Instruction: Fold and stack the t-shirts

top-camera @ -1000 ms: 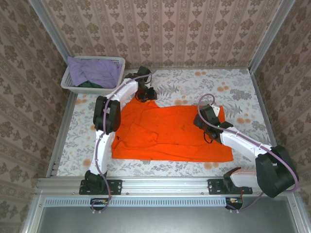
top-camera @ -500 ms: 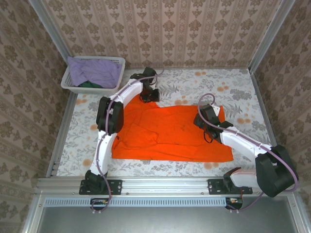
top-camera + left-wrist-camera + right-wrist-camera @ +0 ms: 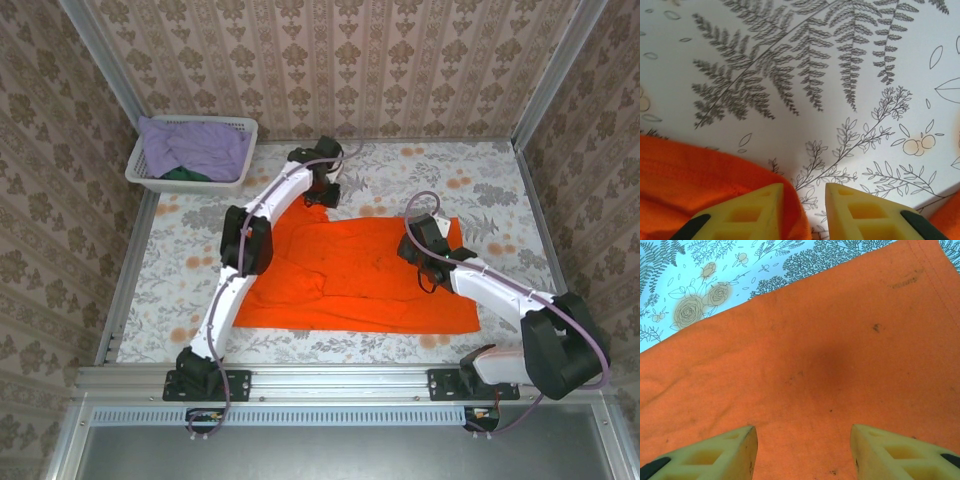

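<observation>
Left gripper [image 3: 809,212]: jaws narrow, with a slim gap between my yellow fingers [image 3: 752,212]. My wrist view puts the edge of the orange shirt [image 3: 695,175] against the inner face of the left finger, bulging up beside it. The rest of the gap shows bare table [image 3: 805,75] with a fern print. I cannot tell whether any cloth is caught lower down. The top view places this gripper [image 3: 318,197] at the shirt's far edge, left of its middle. The left arm [image 3: 245,240] reaches long across the shirt's left part.

Right gripper [image 3: 804,450]: jaws about half apart and holding nothing, with flat orange cloth lying under the gap. This wrist view gives the fine detail:
- a few small dark specks [image 3: 876,328] on the cloth
- a stitched hem [image 3: 940,285] down the right side
- rose-printed table past the shirt's far edge

The top view gives the placing. This gripper [image 3: 417,247] is over the shirt's right part, near its far right corner.

Orange shirt [image 3: 350,275]: spread over the middle of the table [image 3: 490,180]. Its right half is mostly flat and its left half is wrinkled and rumpled. The near edge runs roughly along the table's near edge, with printed table showing between.

Basket [image 3: 150,180]: white lattice, at the table's far left corner, well apart from both grippers. A lavender shirt [image 3: 195,145] is heaped in it, and a green shirt [image 3: 185,173] shows under that at the near side.
</observation>
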